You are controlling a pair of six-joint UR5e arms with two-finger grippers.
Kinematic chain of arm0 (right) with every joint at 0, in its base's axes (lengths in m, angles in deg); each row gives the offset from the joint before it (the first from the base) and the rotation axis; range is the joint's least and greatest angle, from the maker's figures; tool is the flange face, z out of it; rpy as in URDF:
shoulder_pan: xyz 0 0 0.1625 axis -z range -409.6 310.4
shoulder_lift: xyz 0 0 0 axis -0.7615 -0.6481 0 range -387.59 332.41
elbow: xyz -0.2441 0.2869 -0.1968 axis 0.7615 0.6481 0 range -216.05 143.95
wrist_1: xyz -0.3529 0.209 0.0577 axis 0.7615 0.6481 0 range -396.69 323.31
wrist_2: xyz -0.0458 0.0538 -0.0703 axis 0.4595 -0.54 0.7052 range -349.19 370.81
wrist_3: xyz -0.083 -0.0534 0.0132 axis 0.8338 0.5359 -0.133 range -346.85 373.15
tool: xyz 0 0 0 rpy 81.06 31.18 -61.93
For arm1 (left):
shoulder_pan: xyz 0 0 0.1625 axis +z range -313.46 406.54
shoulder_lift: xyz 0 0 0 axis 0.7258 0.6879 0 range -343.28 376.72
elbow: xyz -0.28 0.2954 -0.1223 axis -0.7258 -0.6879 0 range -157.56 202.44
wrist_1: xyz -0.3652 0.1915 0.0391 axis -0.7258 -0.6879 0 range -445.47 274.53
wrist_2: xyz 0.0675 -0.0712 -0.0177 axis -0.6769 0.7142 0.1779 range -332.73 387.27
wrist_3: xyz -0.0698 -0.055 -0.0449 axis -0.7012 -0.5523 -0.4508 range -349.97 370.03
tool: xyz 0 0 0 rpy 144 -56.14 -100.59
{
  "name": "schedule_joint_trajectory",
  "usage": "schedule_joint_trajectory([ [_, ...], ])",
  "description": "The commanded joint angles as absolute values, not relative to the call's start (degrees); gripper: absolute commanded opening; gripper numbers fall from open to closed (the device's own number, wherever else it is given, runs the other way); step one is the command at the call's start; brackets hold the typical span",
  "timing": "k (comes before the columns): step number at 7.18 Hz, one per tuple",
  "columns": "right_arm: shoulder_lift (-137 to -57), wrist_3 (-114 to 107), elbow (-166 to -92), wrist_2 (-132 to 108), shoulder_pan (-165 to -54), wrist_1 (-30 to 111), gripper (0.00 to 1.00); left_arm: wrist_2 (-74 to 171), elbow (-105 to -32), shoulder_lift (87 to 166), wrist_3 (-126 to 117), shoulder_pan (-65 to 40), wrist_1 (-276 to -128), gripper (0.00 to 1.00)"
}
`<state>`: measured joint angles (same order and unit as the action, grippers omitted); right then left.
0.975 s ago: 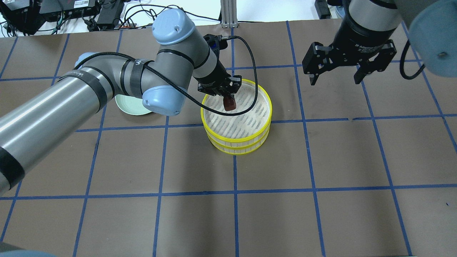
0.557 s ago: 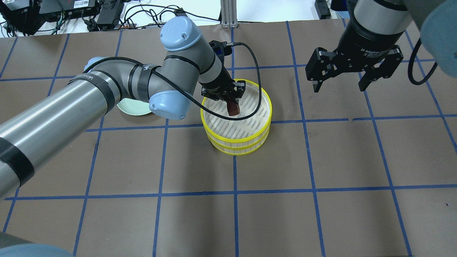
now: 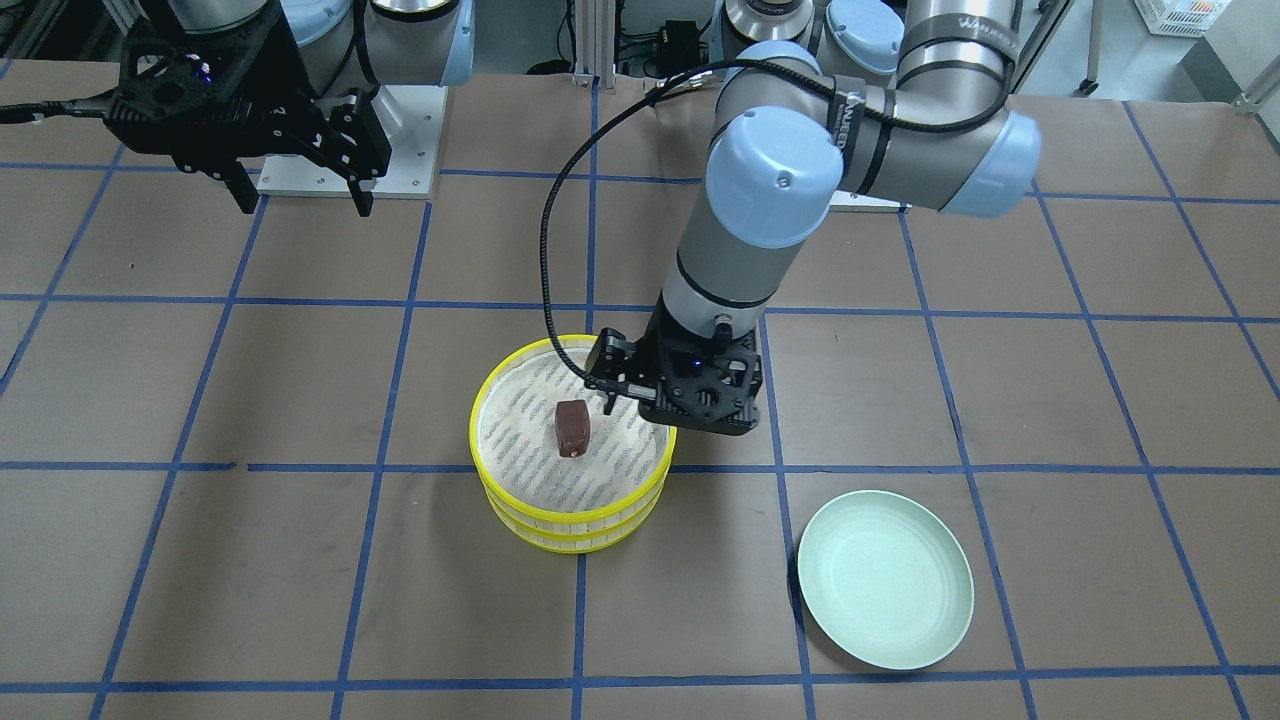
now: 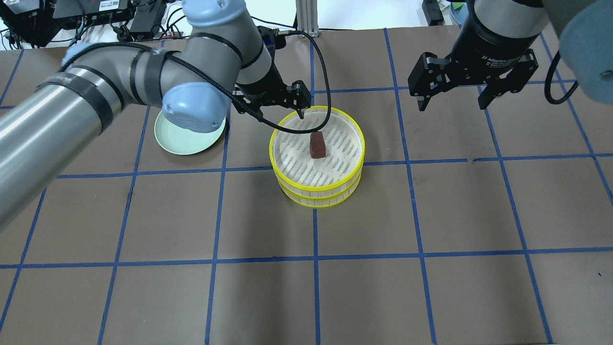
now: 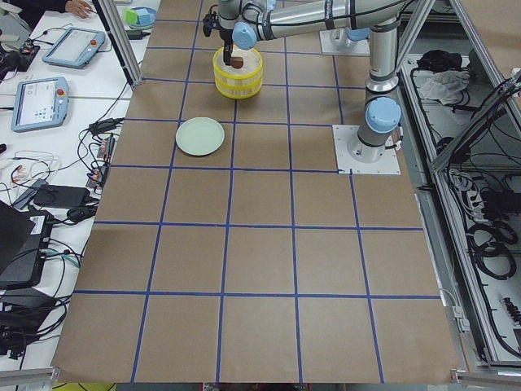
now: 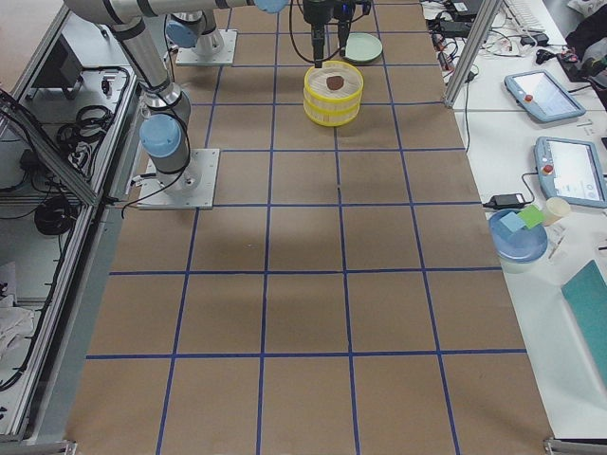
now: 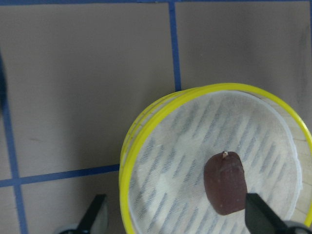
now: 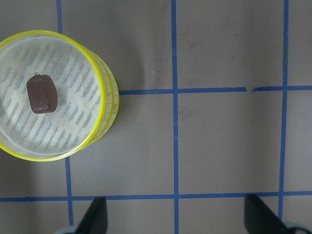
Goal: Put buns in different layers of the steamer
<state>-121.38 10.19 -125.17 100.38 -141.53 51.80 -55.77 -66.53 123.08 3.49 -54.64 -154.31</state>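
The steamer stands as two stacked layers, the top layer (image 4: 271, 149) on the lower layer (image 4: 316, 202). The dark brown bun (image 4: 317, 145) lies free on the top layer's white mesh; it also shows in the front view (image 3: 572, 424) and both wrist views (image 7: 224, 183) (image 8: 41, 95). My left gripper (image 4: 270, 108) is open and empty, raised beside the steamer's far-left rim (image 3: 480, 400). My right gripper (image 4: 451, 103) is open and empty, high to the right of the steamer. The pale cream bun is out of view.
A pale green plate (image 4: 187, 141) sits left of the steamer, bare, partly under my left arm; the front view shows it whole (image 3: 885, 580). Brown table paper with blue tape lines (image 4: 316, 254) spreads all round.
My left gripper opened and let go of the brown bun, which now lies on the top layer's mesh. The gripper then moved slightly up and aside, staying near the steamer's rim. The right gripper barely moved.
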Motion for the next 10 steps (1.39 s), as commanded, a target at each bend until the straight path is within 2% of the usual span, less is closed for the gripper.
schedule_joint_trajectory([
  [1, -121.4, 10.2, -125.2, 100.7, -141.5, 51.8, 1.0, -62.2, -64.4, 119.4, 9.8, -48.3, -161.7, 1.0],
  [6, -121.4, 10.1, -125.2, 100.7, -141.5, 52.0, 1.0, -62.2, -65.5, 114.5, 9.8, -42.3, -166.6, 1.0],
  [10, -121.5, 10.2, -125.2, 99.8, -141.4, 51.7, 1.0, -68.5, -68.1, 113.0, 8.9, -43.7, -168.1, 1.0],
])
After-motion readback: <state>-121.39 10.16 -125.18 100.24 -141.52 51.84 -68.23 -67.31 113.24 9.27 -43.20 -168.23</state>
